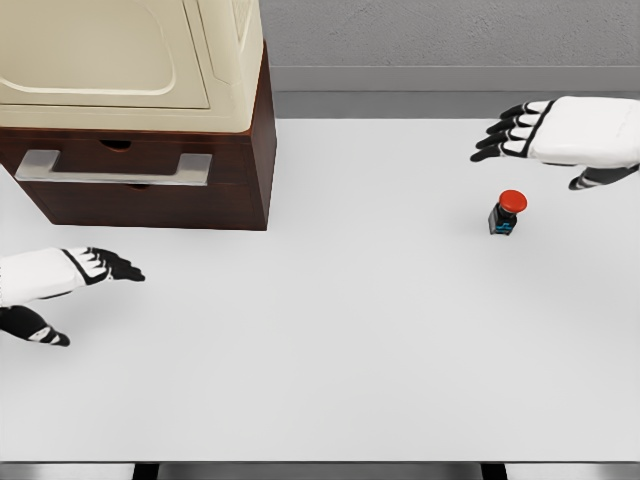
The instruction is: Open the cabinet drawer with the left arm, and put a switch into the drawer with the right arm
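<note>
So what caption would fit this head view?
Both hands, left and right, hover open over the table; drawer closed, switch untouched.

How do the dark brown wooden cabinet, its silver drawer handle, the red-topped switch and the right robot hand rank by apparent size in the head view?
1. Dark brown wooden cabinet
2. Silver drawer handle and right robot hand: too alike to rank
3. Red-topped switch

Dark wood cabinet (pixel 150 185) — brushed-metal handle (pixel 112 168), matt table (pixel 350 340)
</note>
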Robot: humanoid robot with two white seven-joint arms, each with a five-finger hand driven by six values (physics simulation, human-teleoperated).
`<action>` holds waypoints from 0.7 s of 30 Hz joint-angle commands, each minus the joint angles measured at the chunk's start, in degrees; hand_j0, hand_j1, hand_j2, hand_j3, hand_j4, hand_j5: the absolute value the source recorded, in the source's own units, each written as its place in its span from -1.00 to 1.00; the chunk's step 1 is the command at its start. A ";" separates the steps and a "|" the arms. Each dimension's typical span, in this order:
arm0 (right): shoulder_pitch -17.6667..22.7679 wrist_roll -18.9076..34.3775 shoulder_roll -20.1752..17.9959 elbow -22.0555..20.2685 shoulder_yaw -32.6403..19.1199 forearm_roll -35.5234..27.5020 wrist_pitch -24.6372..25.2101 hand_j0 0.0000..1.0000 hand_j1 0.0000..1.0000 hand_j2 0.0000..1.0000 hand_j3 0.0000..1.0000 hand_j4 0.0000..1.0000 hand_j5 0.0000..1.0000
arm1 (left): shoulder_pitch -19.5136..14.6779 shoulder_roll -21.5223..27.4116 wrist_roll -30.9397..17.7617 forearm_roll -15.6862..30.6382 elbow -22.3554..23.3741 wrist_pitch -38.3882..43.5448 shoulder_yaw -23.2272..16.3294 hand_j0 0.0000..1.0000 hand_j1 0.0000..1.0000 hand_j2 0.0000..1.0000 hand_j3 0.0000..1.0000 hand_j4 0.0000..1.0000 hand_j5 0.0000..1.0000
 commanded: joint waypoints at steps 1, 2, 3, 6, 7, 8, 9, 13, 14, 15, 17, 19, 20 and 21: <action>0.00 -0.03 -0.08 -0.38 0.01 -0.15 0.15 1.00 1.00 1.00 1.00 1.00 1.00 | -0.24 0.17 -0.55 0.81 -0.86 0.20 -3.13 1.00 1.00 1.00 1.00 1.00 1.00; 0.00 -0.03 -0.17 -0.29 0.01 -0.24 0.15 1.00 1.00 1.00 1.00 1.00 1.00 | -0.42 0.17 -0.55 0.81 -0.86 0.20 -3.22 1.00 1.00 1.00 1.00 1.00 1.00; 0.00 -0.03 -0.26 -0.29 0.19 -0.24 0.15 1.00 1.00 1.00 1.00 1.00 1.00 | -0.68 0.17 -0.55 0.99 -0.86 0.20 -3.40 1.00 1.00 1.00 1.00 1.00 1.00; -0.17 -0.03 -0.79 0.41 -0.95 -0.06 0.15 1.00 1.00 1.00 1.00 1.00 1.00 | -5.43 0.26 -0.38 7.75 -0.59 0.20 -8.40 1.00 1.00 1.00 1.00 1.00 1.00; -0.26 -0.03 -1.23 1.55 -3.50 1.25 0.15 1.00 1.00 1.00 1.00 1.00 1.00 | -6.92 0.26 -0.38 9.51 -0.77 0.20 -8.93 1.00 1.00 1.00 1.00 1.00 1.00; 0.44 -0.03 -2.63 3.75 -3.24 1.61 0.15 1.00 1.00 1.00 1.00 1.00 1.00 | -9.12 0.61 -0.46 12.23 -0.77 0.20 -10.51 1.00 1.00 1.00 1.00 1.00 1.00; 0.18 -0.03 -3.42 3.93 -3.33 1.96 0.15 1.00 1.00 1.00 1.00 1.00 1.00 | -11.05 1.92 -0.47 13.64 -0.77 0.20 -11.57 1.00 1.00 1.00 1.00 1.00 1.00; 0.70 -0.03 -2.11 7.09 -1.84 2.05 0.15 1.00 1.00 1.00 1.00 1.00 1.00 | -12.81 2.81 -10.03 21.98 -1.03 0.20 -11.75 1.00 1.00 1.00 1.00 1.00 1.00; 0.79 -0.03 0.78 10.42 -0.09 2.05 0.15 1.00 1.00 1.00 1.00 1.00 1.00 | -12.90 1.32 -13.40 27.16 -1.99 0.20 -11.75 1.00 1.00 1.00 1.00 1.00 1.00; 0.79 -0.03 2.28 13.06 1.85 2.05 0.15 1.00 1.00 1.00 1.00 1.00 1.00 | -13.43 1.75 -13.40 31.83 -1.91 0.20 -12.10 1.00 1.00 1.00 1.00 1.00 1.00; 0.79 -0.03 2.99 13.68 3.26 2.05 0.15 1.00 1.00 1.00 1.00 1.00 1.00 | -16.58 2.63 -13.40 31.84 -2.26 0.20 -12.27 1.00 1.00 1.00 1.00 1.00 1.00; 0.79 -0.03 3.78 13.68 3.88 2.05 0.15 1.00 1.00 1.00 1.00 1.00 1.00 | -20.28 2.98 -13.40 33.68 -3.40 0.20 -13.07 1.00 1.00 1.00 1.00 1.00 1.00; 0.88 -0.03 3.96 13.77 3.96 2.05 0.15 1.00 1.00 1.00 1.00 1.00 1.00 | -21.94 2.98 -13.40 33.77 -3.40 1.35 -13.06 1.00 1.00 1.00 1.00 1.00 1.00; 0.88 -0.03 4.48 14.47 4.14 2.05 0.15 1.00 1.00 1.00 1.00 1.00 1.00 | -22.83 2.89 -13.40 33.77 -3.32 5.74 -13.06 1.00 1.00 1.00 1.00 1.00 1.00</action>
